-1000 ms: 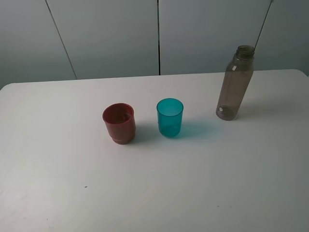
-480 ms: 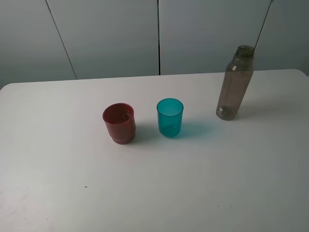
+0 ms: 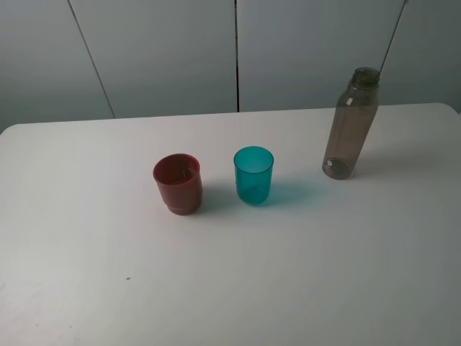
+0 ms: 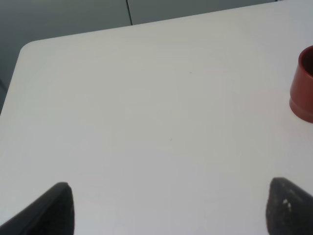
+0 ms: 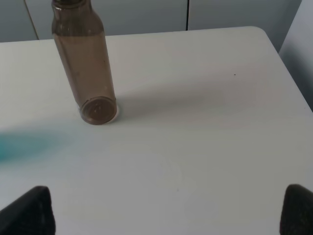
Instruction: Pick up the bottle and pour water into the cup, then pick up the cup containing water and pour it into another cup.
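Exterior high view: a tall smoky grey-brown translucent plastic bottle (image 3: pixel 351 124) stands upright and uncapped at the far right of the white table (image 3: pixel 288 274). A small translucent teal plastic cup (image 3: pixel 253 175) stands near the table's middle, just beside a small opaque dark red plastic cup (image 3: pixel 178 184) on its left. Left fingers (image 4: pixel 54 208) spread wide, empty. Right fingers (image 5: pixel 32 210) likewise apart, holding nothing, bottle well ahead.
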Tool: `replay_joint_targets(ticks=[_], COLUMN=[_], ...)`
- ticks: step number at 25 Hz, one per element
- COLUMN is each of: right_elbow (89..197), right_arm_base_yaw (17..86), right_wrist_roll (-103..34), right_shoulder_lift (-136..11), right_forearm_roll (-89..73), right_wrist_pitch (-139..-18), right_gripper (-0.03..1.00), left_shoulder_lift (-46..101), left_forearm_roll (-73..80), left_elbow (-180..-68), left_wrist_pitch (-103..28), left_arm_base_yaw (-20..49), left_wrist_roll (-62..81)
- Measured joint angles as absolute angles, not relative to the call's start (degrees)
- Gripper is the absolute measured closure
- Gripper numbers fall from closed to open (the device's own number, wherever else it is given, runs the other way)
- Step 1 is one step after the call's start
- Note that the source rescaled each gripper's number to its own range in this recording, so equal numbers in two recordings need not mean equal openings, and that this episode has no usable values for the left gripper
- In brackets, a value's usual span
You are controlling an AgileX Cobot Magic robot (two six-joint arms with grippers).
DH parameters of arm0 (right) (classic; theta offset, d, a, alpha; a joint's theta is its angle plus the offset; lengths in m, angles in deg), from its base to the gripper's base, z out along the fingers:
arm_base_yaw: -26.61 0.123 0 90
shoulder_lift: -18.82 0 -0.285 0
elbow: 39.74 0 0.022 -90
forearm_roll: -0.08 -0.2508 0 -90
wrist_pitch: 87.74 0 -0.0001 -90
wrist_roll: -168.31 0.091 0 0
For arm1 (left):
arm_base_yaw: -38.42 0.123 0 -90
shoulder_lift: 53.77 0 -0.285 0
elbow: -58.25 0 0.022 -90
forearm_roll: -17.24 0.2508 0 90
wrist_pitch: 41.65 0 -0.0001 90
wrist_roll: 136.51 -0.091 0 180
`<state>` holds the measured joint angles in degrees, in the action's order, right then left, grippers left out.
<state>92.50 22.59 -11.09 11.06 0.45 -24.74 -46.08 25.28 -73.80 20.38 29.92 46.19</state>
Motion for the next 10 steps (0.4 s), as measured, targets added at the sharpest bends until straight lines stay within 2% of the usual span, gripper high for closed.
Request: replay_joint_targets(ticks=[10], right_elbow=[92.5], right_arm_base_yaw=[22.6], right_wrist_roll=[-11.2], right_shoulder_lift=[11.1], right_forearm_roll=[0.5], right_wrist_pitch=[-24.7], right_gripper=[-0.03], left_shoulder_lift=[-46.1], left_forearm_roll=[25.3], left_elbow=[-73.8], left_wrist_pitch=[20.4], left_arm_base_yaw=[29.9], left_wrist_roll=[46.0])
